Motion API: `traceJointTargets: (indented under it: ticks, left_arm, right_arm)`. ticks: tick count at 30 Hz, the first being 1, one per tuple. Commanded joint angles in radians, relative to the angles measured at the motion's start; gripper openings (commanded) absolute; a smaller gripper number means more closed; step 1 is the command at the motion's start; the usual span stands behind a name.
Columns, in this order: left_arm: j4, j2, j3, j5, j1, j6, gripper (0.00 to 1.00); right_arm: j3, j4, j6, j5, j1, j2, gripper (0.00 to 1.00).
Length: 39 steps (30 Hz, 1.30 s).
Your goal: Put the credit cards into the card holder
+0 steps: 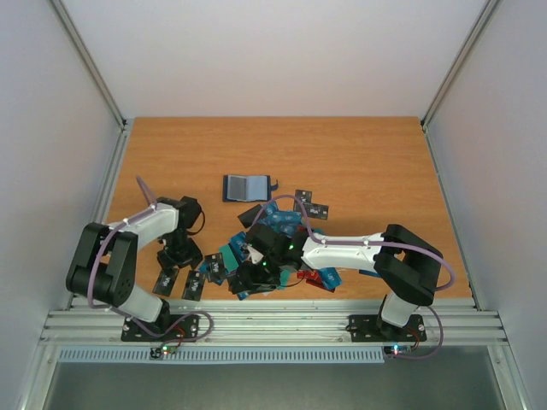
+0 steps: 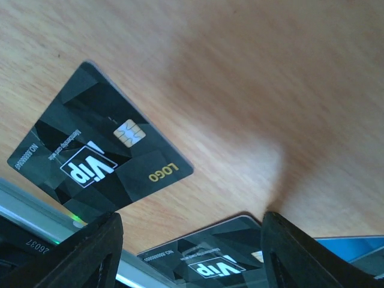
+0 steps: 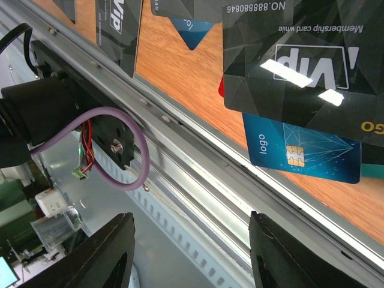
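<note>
— Where is the dark navy folding card holder (image 1: 246, 187)?
— It lies open on the wooden worktop (image 1: 367, 162), toward the middle, grey-blue inside up, apart from the heap.
— And the small flat plastic credit cards (image 1: 286, 224)?
— They are scattered along the near edge: blue, teal, black and red.
— The left hand (image 2: 191, 223)?
— Its fingers are spread with nothing between them, low over a black VIP card (image 2: 204, 255).
— The right hand (image 3: 192, 219)?
— It is also parted and empty, over the metal rail (image 3: 204, 162) at the near edge.

Bare table (image 1: 359, 154) stretched behind the card holder (image 1: 246, 187); scattered cards (image 1: 282, 220), left arm (image 1: 145, 224) and right arm (image 1: 350, 249) crowded the front edge.
</note>
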Motion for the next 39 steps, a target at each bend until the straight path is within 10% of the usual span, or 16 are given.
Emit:
traceJointTargets:
  ticks: [1,22,39]
  left_arm:
    - [0.020,-0.016,-0.056,0.032,0.005,-0.025,0.65]
    - [-0.142,-0.274,0.004,0.005,0.003,-0.018,0.60]
    - [0.150,-0.418,-0.222,-0.018,0.006,-0.084,0.42]
  right_arm:
    - [0.015,-0.004,-0.014,0.001,0.009,0.001,0.53]
    - [0.107,0.052,0.040,0.040,0.060,0.119,0.53]
    - [0.104,0.198,0.236,0.361,0.201,0.188,0.54]
